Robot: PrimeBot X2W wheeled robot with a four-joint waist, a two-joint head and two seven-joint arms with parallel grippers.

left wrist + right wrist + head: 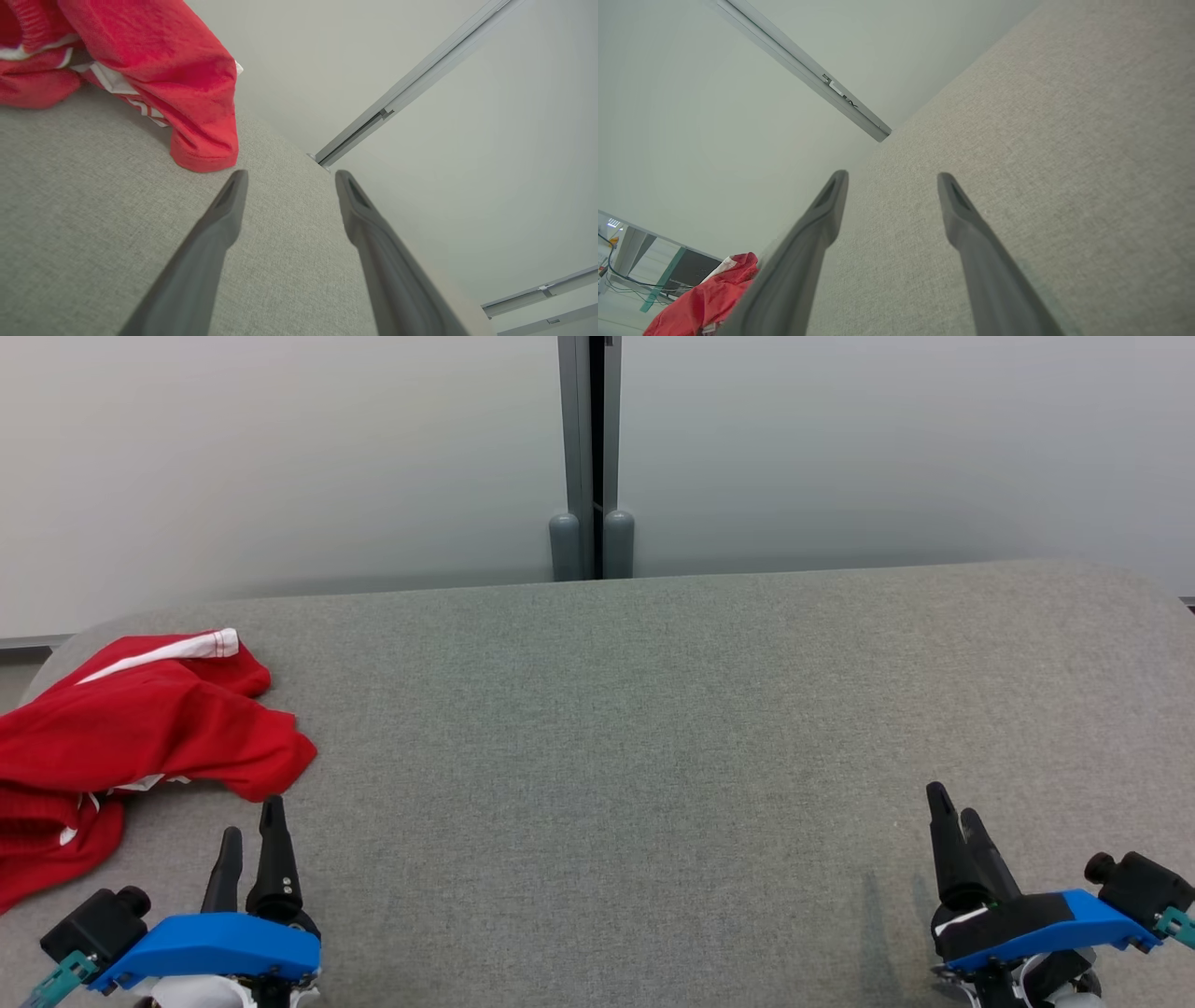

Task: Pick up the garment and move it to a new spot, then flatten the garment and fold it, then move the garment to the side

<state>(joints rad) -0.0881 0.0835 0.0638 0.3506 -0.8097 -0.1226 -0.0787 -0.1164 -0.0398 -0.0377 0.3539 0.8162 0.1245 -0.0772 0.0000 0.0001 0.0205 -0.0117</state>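
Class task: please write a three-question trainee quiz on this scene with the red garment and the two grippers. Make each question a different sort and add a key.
1. True or false: the red garment lies crumpled at the left end of the grey surface.
2. The left gripper is: A) close beside the garment, jaws empty; B) clamped on the garment; C) buried under the garment.
3. Fill in: the jaws of the right gripper stand ____ and hold nothing.
Key: 1 true; 2 A; 3 open.

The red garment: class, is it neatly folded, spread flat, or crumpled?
Crumpled. The red garment lies bunched in uneven, overlapping lumps at the left end of the grey surface, neither smoothed flat nor squared into a fold.
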